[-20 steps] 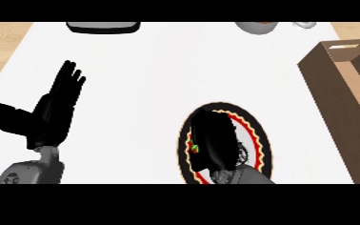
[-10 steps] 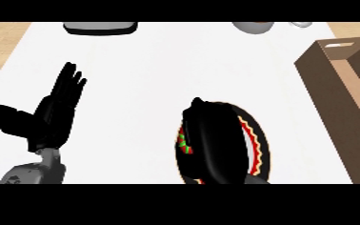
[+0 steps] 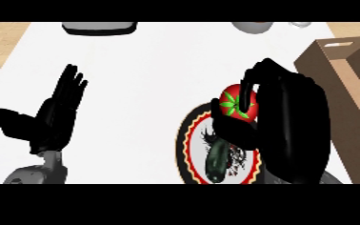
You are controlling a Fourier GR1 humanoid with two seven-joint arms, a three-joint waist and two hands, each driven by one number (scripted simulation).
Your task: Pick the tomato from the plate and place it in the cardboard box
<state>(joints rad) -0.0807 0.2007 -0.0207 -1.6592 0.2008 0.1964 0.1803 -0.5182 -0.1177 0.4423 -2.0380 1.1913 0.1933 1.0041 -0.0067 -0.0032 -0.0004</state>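
Observation:
A red tomato (image 3: 234, 101) with a green stem star is held in my right hand (image 3: 292, 119), whose fingers and thumb curl round it. The tomato hangs above the far edge of the plate (image 3: 188, 145), a round plate with a red and yellow rim and a dark pattern. The cardboard box (image 3: 334, 69) stands open at the right edge, just right of the hand. My left hand (image 3: 60, 112) rests open at the left, fingers up, holding nothing.
A dark green vegetable (image 3: 218, 159) lies on the plate. A grey tray-like object (image 3: 98, 27) sits at the far edge, left of centre. A grey bowl (image 3: 253, 26) and a small pale object (image 3: 301, 24) stand at the far right.
My right hand has lifted off the plate with the tomato and moved away and to the right, towards the box. The plate's left part now shows. The left hand has not moved.

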